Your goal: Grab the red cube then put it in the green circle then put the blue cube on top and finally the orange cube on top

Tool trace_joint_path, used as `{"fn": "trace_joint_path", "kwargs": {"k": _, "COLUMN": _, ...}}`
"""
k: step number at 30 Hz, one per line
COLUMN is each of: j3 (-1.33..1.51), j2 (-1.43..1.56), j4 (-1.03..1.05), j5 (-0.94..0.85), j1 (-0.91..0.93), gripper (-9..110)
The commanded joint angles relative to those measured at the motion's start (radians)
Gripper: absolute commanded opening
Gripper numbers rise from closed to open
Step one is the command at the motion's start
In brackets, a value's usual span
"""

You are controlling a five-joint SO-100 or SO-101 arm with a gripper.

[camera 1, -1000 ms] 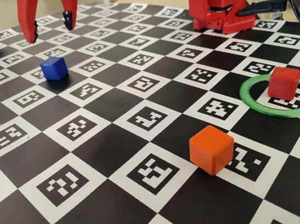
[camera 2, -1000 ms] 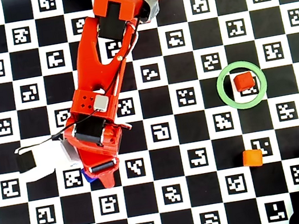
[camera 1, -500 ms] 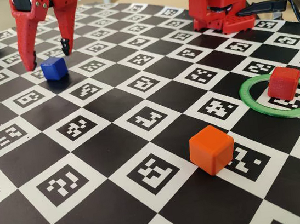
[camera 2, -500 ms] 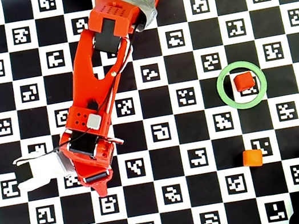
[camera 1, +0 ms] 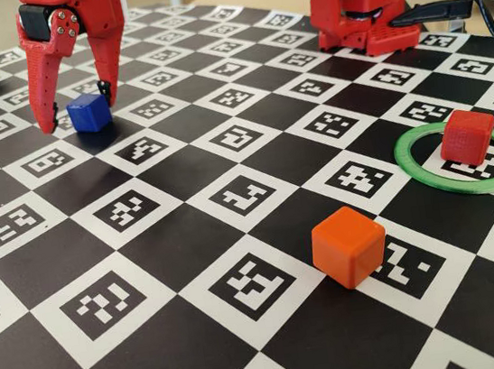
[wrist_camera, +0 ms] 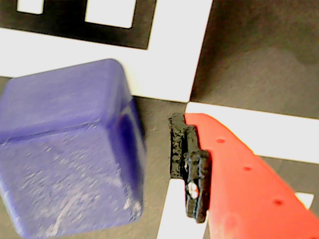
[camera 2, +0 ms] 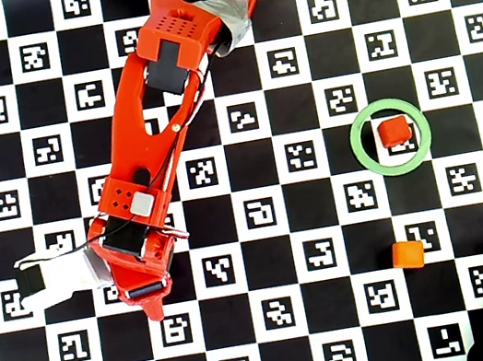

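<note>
My fingers [camera 1: 77, 118] stand apart astride the blue cube [camera 1: 89, 112] near the board's [camera 1: 236, 240] far left corner, unclamped, ready to close; the red cube [camera 1: 468, 137] sits inside the green circle [camera 1: 428, 174], awaiting it.

I get bright, even light with soft shadows on my feeds; the wrist view is blurred (close range), others sharp.

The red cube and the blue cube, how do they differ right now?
The red cube sits inside the green circle, near its centre; the blue cube sits on the bare checkered board. The open claw straddles the blue cube without gripping it, while nothing is near the red cube. They differ in colour. Both look the same size, with rounded edges.
</note>
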Motion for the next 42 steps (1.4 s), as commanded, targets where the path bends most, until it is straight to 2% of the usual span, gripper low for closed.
{"fn": "trace_joint_path", "kwargs": {"k": 1, "j3": -0.006, "j2": 0.044, "j4": -0.017, "j5": -0.005, "j1": 0.012, "gripper": 39}}
{"fn": "trace_joint_path", "kwargs": {"k": 42, "j3": -0.011, "j2": 0.061, "j4": -0.028, "j5": -0.245, "j1": 0.012, "gripper": 40}}
